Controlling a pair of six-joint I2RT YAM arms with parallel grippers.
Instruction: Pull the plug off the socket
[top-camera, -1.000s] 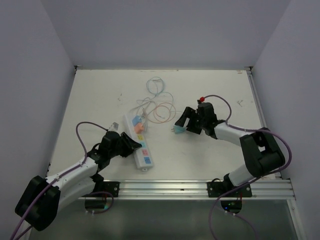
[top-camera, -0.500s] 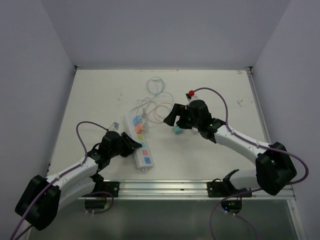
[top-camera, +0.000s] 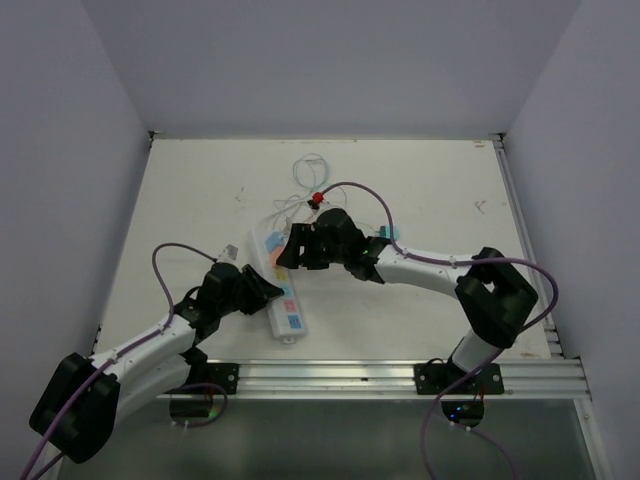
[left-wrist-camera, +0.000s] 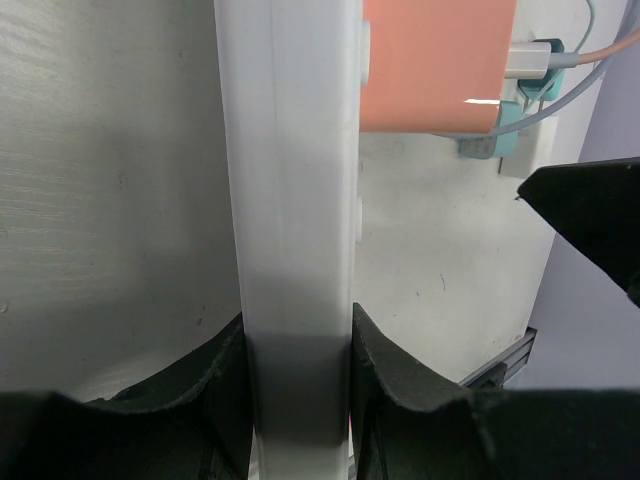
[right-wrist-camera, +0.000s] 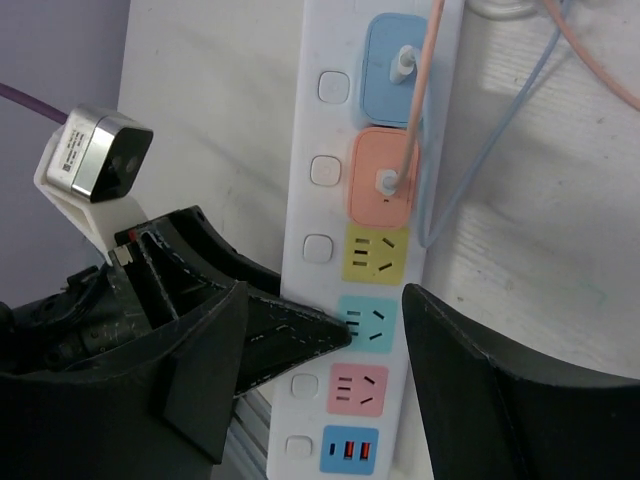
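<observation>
Both arms are white tubular links (top-camera: 140, 348) joined by chunky black housings (top-camera: 497, 300). Each trails a purple cable (top-camera: 163, 262) that loops in behind the fingers, and the right arm's ends at a red fitting (top-camera: 318, 198). The right gripper (top-camera: 296, 250) has broad, matte black fingers (right-wrist-camera: 480, 390). The left gripper (top-camera: 264, 290) has curved black left fingers (left-wrist-camera: 215, 385), edged with what may be moulded stitching, and a silver-white camera box (right-wrist-camera: 95, 165) sits behind them.

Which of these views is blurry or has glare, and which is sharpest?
Left wrist: the socket is soft up close, darkening into shadow where the left gripper clamps it, with a small glare streak on the orange plug. Right wrist: sharpest, outlet labels crisp. Top external: evenly lit, details small.
</observation>
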